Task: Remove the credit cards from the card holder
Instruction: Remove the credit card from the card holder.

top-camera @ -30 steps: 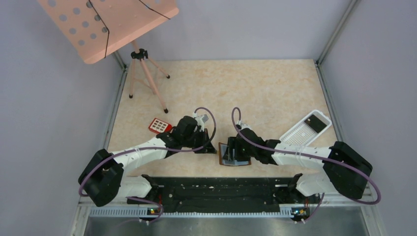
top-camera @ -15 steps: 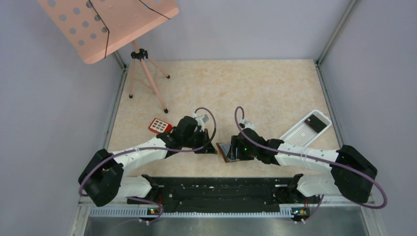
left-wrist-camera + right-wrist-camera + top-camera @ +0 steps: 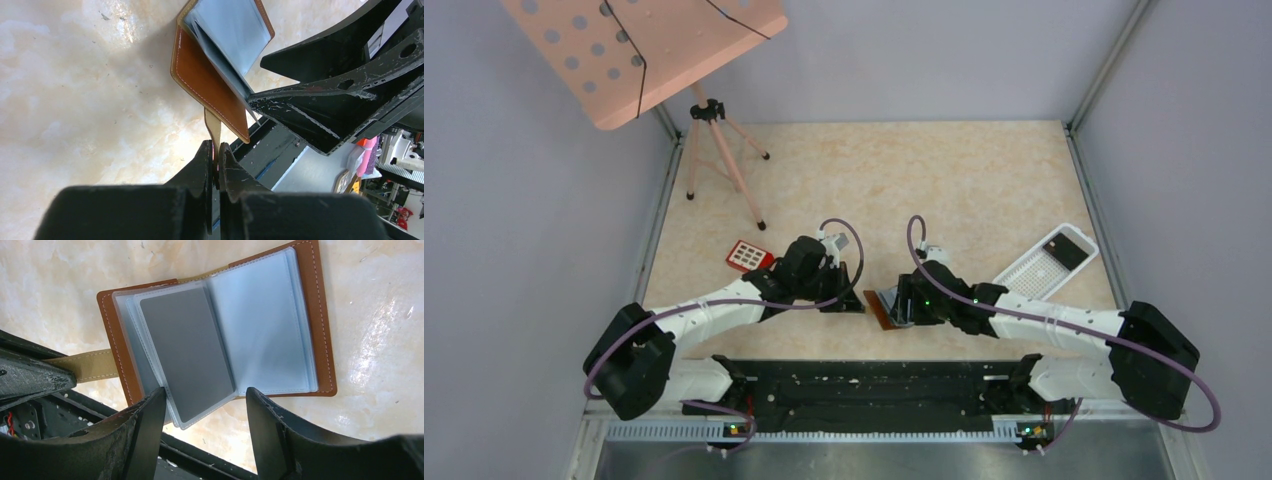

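Observation:
The card holder (image 3: 882,308) lies open near the table's front edge, brown outside (image 3: 210,85), with blue-grey clear sleeves inside (image 3: 265,325). A grey credit card (image 3: 187,350) sits in the raised left sleeve. My left gripper (image 3: 216,147) is shut on the holder's tan tab (image 3: 214,127), which also shows in the right wrist view (image 3: 92,366). My right gripper (image 3: 205,392) hangs open over the holder, and the lower corner of the card's sleeve lies between its fingers (image 3: 145,425). From above, the right gripper (image 3: 902,308) covers most of the holder.
A red keypad block (image 3: 749,256) lies behind the left arm. A white perforated tray (image 3: 1044,262) sits at the right. A pink music stand (image 3: 644,50) on a tripod (image 3: 724,160) stands at the back left. A black rail (image 3: 864,385) runs along the near edge.
My right gripper has moved a little up and to the right over the holder, and its jaws have narrowed slightly. The holder has turned a little. The left arm has stayed put.

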{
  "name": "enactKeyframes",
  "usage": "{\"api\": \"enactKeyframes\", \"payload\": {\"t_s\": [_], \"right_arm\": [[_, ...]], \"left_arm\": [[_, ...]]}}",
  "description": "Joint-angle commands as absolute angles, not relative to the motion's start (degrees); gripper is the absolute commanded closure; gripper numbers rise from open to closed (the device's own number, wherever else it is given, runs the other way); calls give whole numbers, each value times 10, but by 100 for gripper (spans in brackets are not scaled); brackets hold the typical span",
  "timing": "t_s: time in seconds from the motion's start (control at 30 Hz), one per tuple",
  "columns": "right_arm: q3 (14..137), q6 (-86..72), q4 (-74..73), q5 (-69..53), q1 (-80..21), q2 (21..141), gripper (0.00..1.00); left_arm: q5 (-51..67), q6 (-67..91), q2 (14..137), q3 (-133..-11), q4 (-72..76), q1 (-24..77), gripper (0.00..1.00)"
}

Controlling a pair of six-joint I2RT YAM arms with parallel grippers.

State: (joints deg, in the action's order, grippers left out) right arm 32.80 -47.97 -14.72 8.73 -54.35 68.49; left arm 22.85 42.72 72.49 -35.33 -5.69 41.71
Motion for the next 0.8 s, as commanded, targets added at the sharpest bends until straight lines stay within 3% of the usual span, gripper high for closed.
{"api": "enactKeyframes", "payload": {"t_s": [0.0,0.77], "right_arm": [[351,-461,-177,106,-548,682,41],[380,-437,-241,157,-548,673,41]], "left_arm": [[220,418,717,-352,-51,417,100],[214,413,712,-348,-57,417,100]]}}
